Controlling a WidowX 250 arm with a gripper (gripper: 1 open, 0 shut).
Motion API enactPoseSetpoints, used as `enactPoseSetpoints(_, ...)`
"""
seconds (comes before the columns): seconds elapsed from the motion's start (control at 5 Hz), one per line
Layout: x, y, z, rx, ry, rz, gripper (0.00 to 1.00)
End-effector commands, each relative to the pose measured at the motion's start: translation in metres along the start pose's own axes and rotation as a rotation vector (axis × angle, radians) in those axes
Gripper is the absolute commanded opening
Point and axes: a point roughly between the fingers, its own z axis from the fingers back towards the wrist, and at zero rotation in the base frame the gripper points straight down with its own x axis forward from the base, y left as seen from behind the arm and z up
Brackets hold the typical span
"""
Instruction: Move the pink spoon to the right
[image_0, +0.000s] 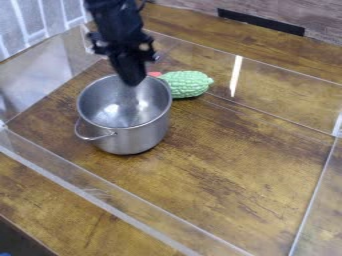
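Above the pot (123, 122), hand: the gripper (130, 74) looks closed and narrow, blurred, with nothing seen in it.
Spoon: the small red-pink bit (156, 74) just past the pot's far rim is probably the pink spoon, mostly hidden.
Green toy: lying on the tabletop (238, 170) right beside that pink bit, behind the pot and to its right.
Why the hand is high: likely to clear the pot's rim.
Next, by my guess: open, come down behind the pot, grip the spoon without nudging the green toy (187, 83).
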Motion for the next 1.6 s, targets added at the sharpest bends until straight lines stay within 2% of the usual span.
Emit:
enactPoseSetpoints(0.0,0.015,-0.032,0.027,-0.017,-0.088,-0.107,0.0)
enactPoseSetpoints(0.2,0.011,-0.064,0.014,-0.074,-0.087,-0.21,0.0)
enactPoseSetpoints(0.4,0.002,-0.086,-0.002,-0.135,-0.074,-0.27,0.0)
enactPoseSetpoints(0.6,-0.005,-0.097,-0.019,-0.191,-0.063,-0.306,0.0)
enactPoseSetpoints(1.0,-0.012,-0.116,-0.057,-0.282,-0.043,-0.296,0.0)
enactPoseSetpoints(1.2,-0.011,-0.121,-0.07,-0.319,-0.011,-0.285,0.0)
enactPoseSetpoints(1.4,-0.01,-0.126,-0.076,-0.359,0.021,-0.238,0.0)
